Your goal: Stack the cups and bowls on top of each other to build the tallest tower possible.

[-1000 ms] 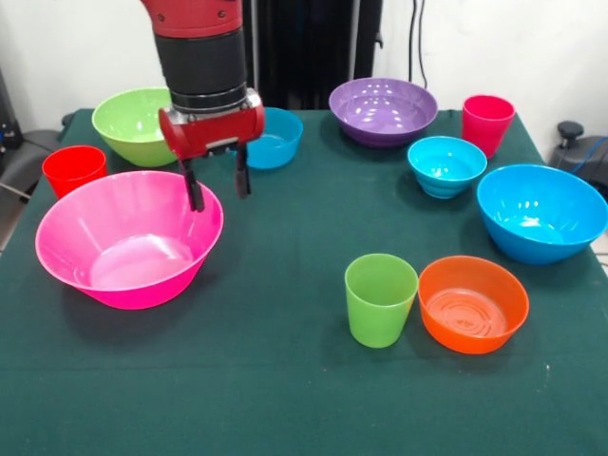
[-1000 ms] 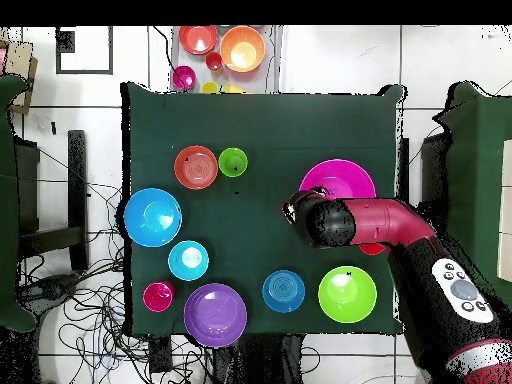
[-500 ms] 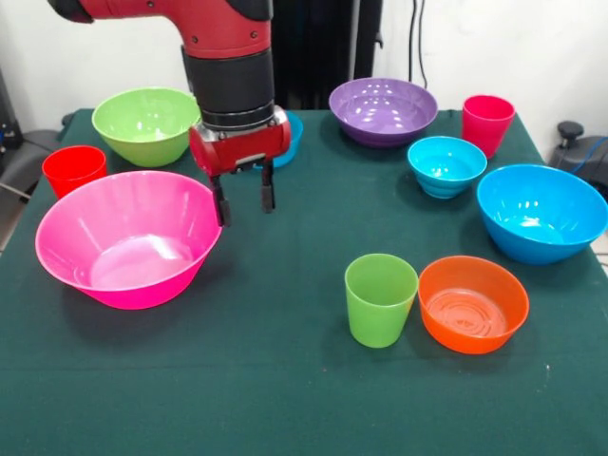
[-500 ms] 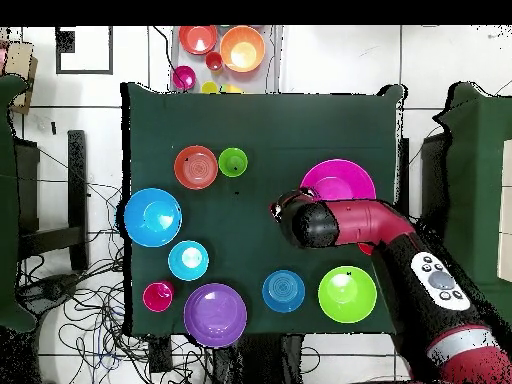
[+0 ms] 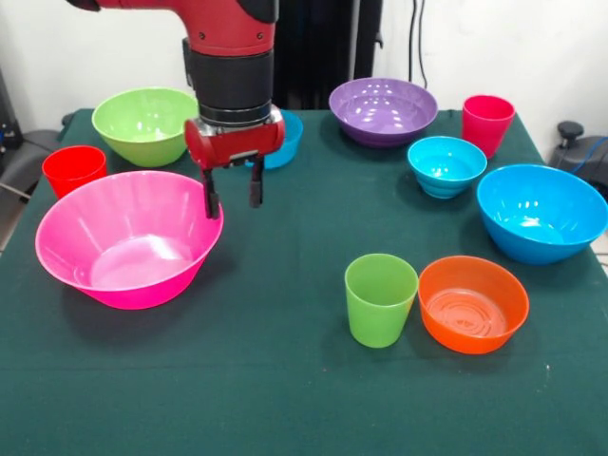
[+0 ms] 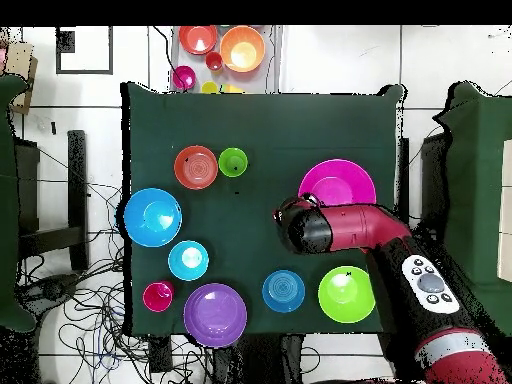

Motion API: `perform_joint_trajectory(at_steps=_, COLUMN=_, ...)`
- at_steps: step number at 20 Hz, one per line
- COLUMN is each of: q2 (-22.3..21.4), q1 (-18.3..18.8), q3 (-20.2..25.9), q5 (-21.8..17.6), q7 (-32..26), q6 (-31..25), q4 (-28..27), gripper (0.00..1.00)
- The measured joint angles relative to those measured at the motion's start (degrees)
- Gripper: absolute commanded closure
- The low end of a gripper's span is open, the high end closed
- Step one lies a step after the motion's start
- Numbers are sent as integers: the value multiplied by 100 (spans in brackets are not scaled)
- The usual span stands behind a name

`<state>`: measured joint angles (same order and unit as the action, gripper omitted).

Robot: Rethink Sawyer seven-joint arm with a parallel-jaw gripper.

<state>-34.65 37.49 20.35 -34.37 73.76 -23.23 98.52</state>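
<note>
Green-clothed table (image 5: pixel 266 380), cups and bowls all scattered singly, no tower yet, and the gripper (image 5: pixel 231 193) hangs empty, jaws apart, beside the pink bowl (image 5: pixel 128 237) at front left, presumably the base.

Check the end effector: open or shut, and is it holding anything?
Open and empty. In the front view the end effector shows two fingers apart with only green cloth between them, beside the pink bowl's rim.
</note>
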Motion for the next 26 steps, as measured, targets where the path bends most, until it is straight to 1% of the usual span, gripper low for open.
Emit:
perform_joint_trajectory(at_steps=7, q2=95, q1=-17, q3=-300, q5=1, q7=0, q6=67, q4=-211, gripper=0)
perform_joint_trajectory(at_steps=11, q2=172, q1=-41, q3=-367, q5=5, q7=0, q6=129, q4=-334, gripper=0)
perform_joint_trajectory(at_steps=16, q2=376, q1=-104, q3=-406, q5=4, q7=0, q6=248, q4=-535, gripper=0)
perform_joint_trajectory(at_steps=18, q2=570, q1=-155, q3=-429, q5=4, q7=0, q6=352, q4=-680, gripper=0)
perform_joint_trajectory(at_steps=22, q2=817, q1=-214, q3=-464, q5=2, q7=0, q6=494, q4=-810, gripper=0)
perform_joint_trajectory(at_steps=26, q2=866, q1=-258, q3=-522, q5=2, q7=0, q6=557, q4=-798, gripper=0)
